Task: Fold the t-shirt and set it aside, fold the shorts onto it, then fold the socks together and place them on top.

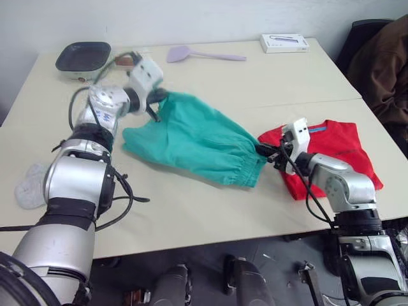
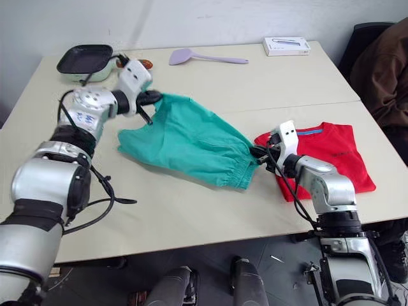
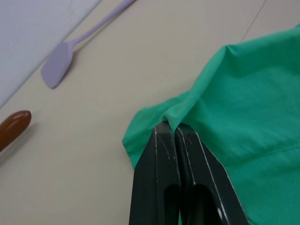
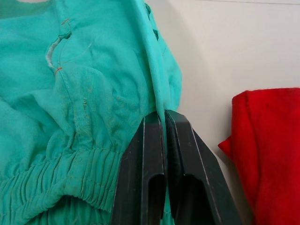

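I see my left gripper (image 3: 172,127) and right gripper (image 4: 163,115) both pinching the shorts (image 1: 197,141) mid-frame, the t-shirt (image 1: 331,150) folded at right

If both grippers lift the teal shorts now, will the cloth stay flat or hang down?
Probably it hangs down: the shorts already drape and wrinkle between left gripper and right gripper. It looks thin and light. The gathered waistband may bunch.
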You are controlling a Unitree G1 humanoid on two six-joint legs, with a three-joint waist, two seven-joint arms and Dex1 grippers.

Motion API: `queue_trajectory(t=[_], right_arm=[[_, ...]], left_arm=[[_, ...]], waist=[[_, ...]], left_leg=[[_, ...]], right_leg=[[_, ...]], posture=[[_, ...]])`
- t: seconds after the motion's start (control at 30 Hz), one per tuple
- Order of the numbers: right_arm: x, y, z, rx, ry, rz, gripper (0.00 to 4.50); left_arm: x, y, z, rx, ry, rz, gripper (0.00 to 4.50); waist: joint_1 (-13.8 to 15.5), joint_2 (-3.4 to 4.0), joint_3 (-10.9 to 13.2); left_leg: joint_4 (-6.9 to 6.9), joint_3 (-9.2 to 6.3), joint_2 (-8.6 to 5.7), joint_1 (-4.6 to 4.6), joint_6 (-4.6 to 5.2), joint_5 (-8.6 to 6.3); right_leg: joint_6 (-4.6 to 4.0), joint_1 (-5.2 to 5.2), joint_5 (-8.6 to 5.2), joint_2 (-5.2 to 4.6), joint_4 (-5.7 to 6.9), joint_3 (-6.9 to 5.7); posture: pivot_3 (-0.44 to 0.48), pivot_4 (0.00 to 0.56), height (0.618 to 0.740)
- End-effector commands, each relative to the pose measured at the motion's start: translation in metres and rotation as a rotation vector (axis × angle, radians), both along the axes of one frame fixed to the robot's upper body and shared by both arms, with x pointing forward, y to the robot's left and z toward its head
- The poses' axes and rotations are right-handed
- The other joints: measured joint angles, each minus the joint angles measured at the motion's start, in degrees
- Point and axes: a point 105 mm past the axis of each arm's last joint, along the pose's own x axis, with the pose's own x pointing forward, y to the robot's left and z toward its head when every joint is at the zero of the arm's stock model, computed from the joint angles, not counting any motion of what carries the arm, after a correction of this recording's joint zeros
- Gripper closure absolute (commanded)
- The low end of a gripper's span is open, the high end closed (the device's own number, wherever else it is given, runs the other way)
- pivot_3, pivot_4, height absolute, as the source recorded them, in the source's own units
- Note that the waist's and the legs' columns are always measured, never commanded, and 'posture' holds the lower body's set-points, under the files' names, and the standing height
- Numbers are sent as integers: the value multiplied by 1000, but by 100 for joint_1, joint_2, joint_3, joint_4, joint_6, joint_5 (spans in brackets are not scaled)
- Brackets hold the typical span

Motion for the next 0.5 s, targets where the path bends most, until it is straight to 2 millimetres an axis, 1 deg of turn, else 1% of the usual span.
queue_trajectory(t=[0.03,0.07,0.13,0.23,0.3,0.33,0.37,0.4,0.43,0.47,0.5], right_arm=[[1,-2,15,-18,-75,-37,3443],[1,-4,17,-18,-79,-48,3109],[-2,-9,23,-55,-112,-51,2413],[-13,-13,37,-133,-187,-23,1367],[-22,-13,47,-167,-233,3,661],[-25,-13,51,-169,-245,8,228],[-28,-12,53,-167,-254,16,3],[-30,-10,55,-167,-260,24,0],[-33,-7,54,-182,-266,48,0],[-36,-5,53,-193,-270,64,0],[-39,0,51,-196,-262,88,0]], left_arm=[[1,13,4,63,-37,49,3571],[2,17,3,70,-40,65,3274],[2,28,10,49,-70,109,2638],[0,50,33,-27,-138,168,1713],[-7,65,46,-66,-165,157,1104],[-10,70,50,-73,-169,145,749],[-14,73,53,-85,-167,122,442],[-20,78,56,-100,-165,89,141],[-28,85,59,-109,-156,45,40],[-35,90,61,-112,-150,12,40],[-43,97,62,-105,-146,-21,40]], waist=[[-3,0,0],[-3,0,0],[-4,0,0],[-8,0,0],[-29,0,0],[-35,0,0],[-34,0,0],[-25,0,0],[-29,0,0],[-67,0,-1],[-128,0,-1]], left_leg=[[1,2,-1,1,2,3],[1,4,-3,1,3,8],[2,6,-4,3,3,10],[0,5,-4,0,2,11],[-6,4,-3,0,1,9],[-7,4,-2,1,-1,6],[-8,6,-2,1,-1,6],[-8,6,-2,1,-1,6],[-9,2,-3,0,-1,6],[-7,-15,-10,-1,3,8],[-28,-87,-44,-10,20,27]], right_leg=[[4,1,2,-3,0,3],[11,1,6,-5,-1,7],[14,1,8,-7,0,10],[15,-3,8,-7,0,11],[14,-6,8,-7,-2,11],[14,-7,9,-5,-4,10],[14,-7,9,-5,-5,10],[14,-6,9,-5,-5,9],[14,0,8,-7,-6,4],[15,7,8,-13,-4,-8],[15,38,8,-70,-7,-50]], posture=[[0,150,740],[0,150,740],[0,150,740],[0,150,740],[0,150,740],[0,150,740],[0,150,740],[0,150,740],[0,150,740],[0,150,740],[0,150,740]])
